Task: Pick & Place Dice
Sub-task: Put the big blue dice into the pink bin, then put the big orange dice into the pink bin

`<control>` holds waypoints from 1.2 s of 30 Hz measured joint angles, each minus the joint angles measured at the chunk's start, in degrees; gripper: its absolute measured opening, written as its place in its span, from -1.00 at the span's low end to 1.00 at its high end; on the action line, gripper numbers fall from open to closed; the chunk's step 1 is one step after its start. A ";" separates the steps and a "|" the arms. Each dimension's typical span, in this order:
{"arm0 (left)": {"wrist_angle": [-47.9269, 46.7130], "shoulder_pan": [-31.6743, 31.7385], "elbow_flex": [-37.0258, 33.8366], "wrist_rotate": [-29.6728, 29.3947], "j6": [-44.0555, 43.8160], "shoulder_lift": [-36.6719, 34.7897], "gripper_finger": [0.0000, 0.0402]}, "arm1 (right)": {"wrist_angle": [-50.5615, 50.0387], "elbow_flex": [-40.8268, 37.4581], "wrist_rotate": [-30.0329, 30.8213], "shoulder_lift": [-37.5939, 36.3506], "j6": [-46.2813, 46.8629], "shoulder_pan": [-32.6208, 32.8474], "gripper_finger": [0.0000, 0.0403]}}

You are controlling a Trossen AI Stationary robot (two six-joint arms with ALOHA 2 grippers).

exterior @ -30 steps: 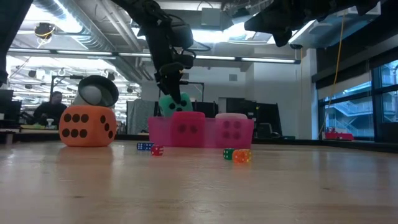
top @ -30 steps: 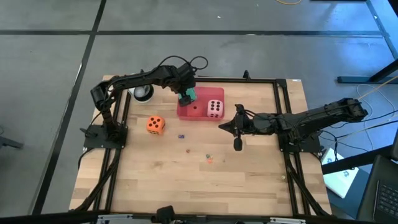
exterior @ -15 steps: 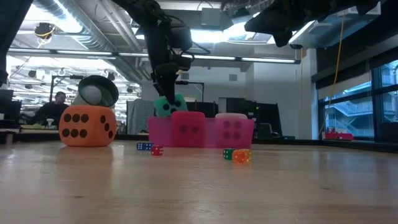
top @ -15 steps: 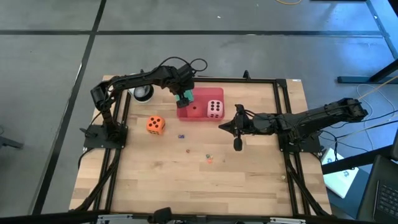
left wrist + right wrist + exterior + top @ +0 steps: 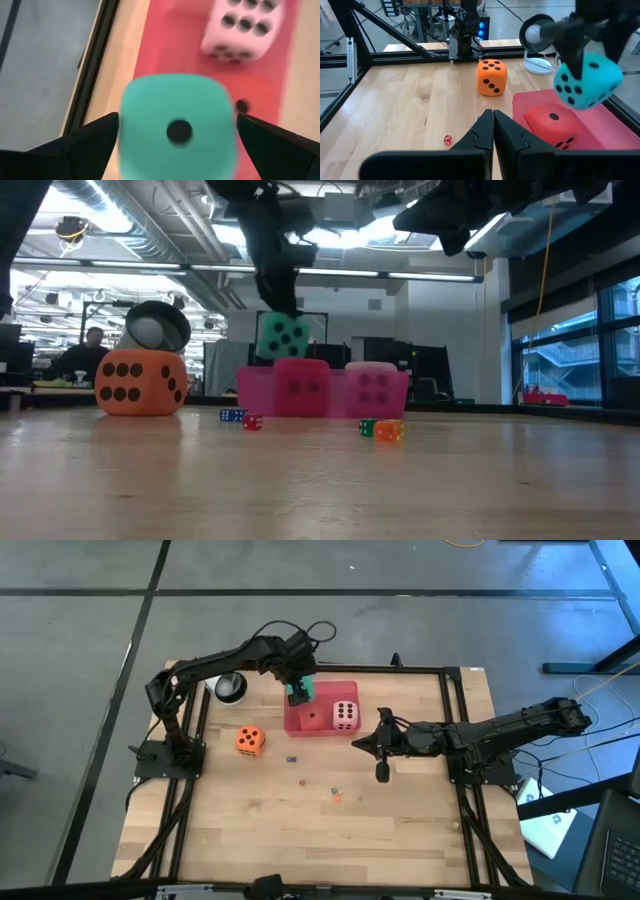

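Left gripper (image 5: 297, 692) wide open around teal die (image 5: 283, 337) above pink tray (image 5: 322, 723)

Four soft cubes with dark pips. Orange die (image 5: 250, 740) resting on bare tabletop, well apart from the other three. Pale pink die (image 5: 345, 714) and red die (image 5: 551, 125) sitting side by side inside flat pink tray (image 5: 322, 729). Teal-green die (image 5: 301, 691) raised in air, tilted, above the tray's far edge near the red die, between the wide-spread fingers of left gripper (image 5: 297, 693).
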 joint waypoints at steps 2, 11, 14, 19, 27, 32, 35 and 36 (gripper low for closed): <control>-1.06 -0.06 1.41 1.21 0.04 -0.03 0.99 | 0.00 0.00 0.00 0.00 0.00 -0.01 -0.95; -2.46 -0.42 1.57 0.03 0.17 -0.03 0.99 | 0.00 0.00 0.00 0.00 0.15 0.01 -0.95; -2.88 -0.42 1.57 0.02 0.17 -0.03 0.99 | 0.00 0.00 0.00 0.00 0.15 0.01 -0.95; -2.74 -0.42 1.57 0.02 0.06 -0.03 0.99 | 0.00 0.00 0.00 0.00 0.15 0.01 -0.95; -8.40 -0.42 1.57 2.68 -3.59 -0.01 0.99 | 0.00 0.00 0.00 0.00 0.13 0.02 -0.95; -21.04 -1.51 1.55 0.53 -6.80 -0.15 0.99 | -0.03 0.00 0.00 0.00 0.13 -0.01 -0.95; -26.90 -3.06 1.50 -0.23 -10.86 -0.90 0.99 | -0.03 0.00 0.00 0.00 -0.22 0.00 -0.95; -28.75 -3.64 1.50 -0.23 -11.91 -1.36 0.99 | -0.05 0.00 0.00 0.00 -0.26 0.02 -0.95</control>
